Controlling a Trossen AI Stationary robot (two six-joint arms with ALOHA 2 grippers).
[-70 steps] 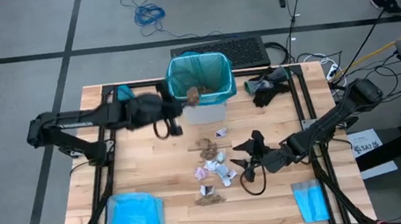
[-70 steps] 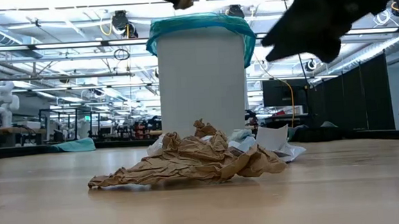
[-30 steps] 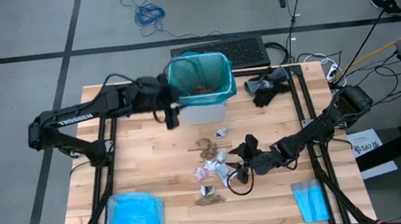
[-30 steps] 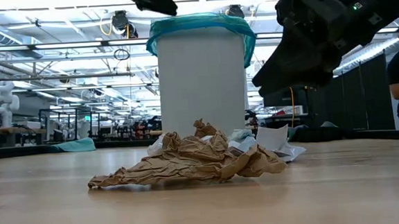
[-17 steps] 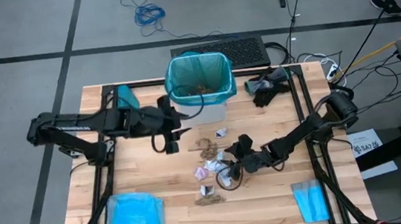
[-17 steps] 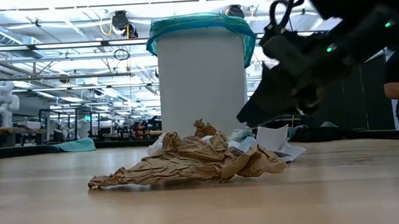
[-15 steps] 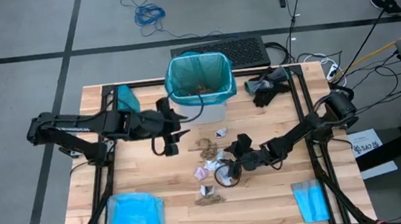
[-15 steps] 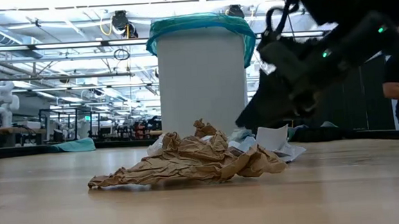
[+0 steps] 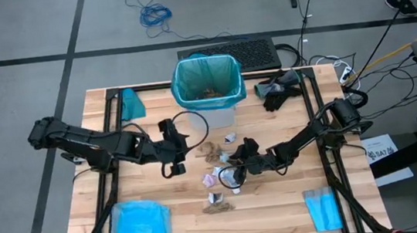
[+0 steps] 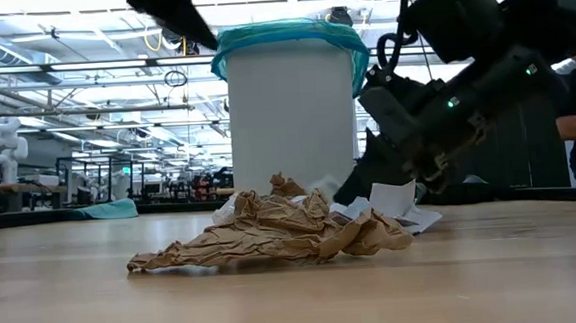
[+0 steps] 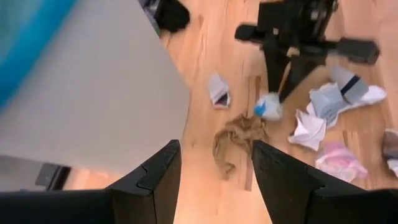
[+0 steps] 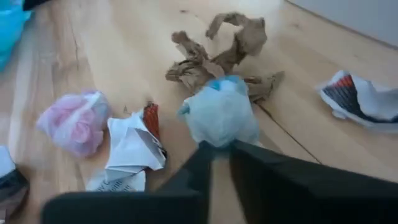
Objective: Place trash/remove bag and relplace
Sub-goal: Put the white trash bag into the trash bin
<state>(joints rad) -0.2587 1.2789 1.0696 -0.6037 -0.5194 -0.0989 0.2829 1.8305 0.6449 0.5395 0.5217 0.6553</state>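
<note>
A white bin (image 9: 211, 116) lined with the teal bag (image 9: 206, 76) stands at the table's far middle, with brown trash inside it. Loose trash lies in front of it: a brown paper wad (image 9: 212, 151), a pink wad (image 12: 73, 121), white wrappers (image 12: 132, 144) and another brown wad (image 9: 217, 202). My right gripper (image 12: 221, 149) is shut on a pale blue wad (image 12: 221, 115) in this pile. My left gripper (image 11: 214, 168) hangs open above the table, left of the pile and beside the bin's wall (image 11: 93, 81), facing the brown wad (image 11: 239, 140). My right gripper pinches the pale blue wad by its near edge (image 12: 219, 138) between its two fingertips. The fingers come slanting down from the table's right. Whether the wad still rests on the table, I cannot tell.
A sky-blue plastic bag (image 9: 138, 226) lies at the near left corner, a small folded blue sheet (image 9: 323, 209) at the near right. A teal scrap (image 9: 131, 103) lies left of the bin and a dark object (image 9: 279, 89) right of it.
My left gripper has left the bin's rim, going down and toward the table's near edge, and has partly opened. My right gripper has sunk toward the trash pile, moving toward the table's left, and has shut on the pale blue wad.
</note>
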